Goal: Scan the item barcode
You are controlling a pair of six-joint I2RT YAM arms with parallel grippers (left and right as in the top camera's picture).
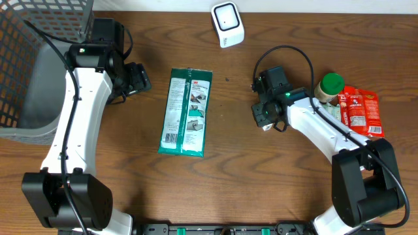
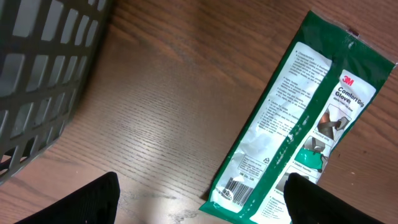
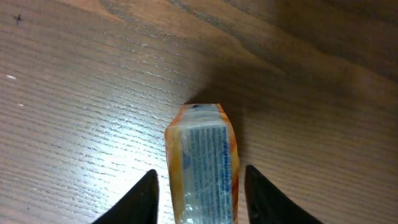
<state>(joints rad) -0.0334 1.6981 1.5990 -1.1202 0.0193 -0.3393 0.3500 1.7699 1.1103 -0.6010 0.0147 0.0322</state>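
Observation:
A small orange packet point(image 3: 202, 162) with blue print on a clear panel stands between the fingers of my right gripper point(image 3: 200, 199). A narrow gap shows on each side of it, so the jaws are open around it and not pressing. From overhead the right gripper point(image 1: 266, 121) points down at the table's middle right and hides most of the packet. The white barcode scanner point(image 1: 227, 24) sits at the back centre. My left gripper point(image 1: 139, 77) is open and holds nothing, left of a green 3M glove pack point(image 1: 186, 112), whose barcode point(image 2: 239, 186) faces up.
A grey mesh basket point(image 1: 26, 65) fills the back left corner, close to the left arm. A green-lidded jar point(image 1: 330, 86) and a red packet point(image 1: 362, 111) lie at the right, behind the right arm.

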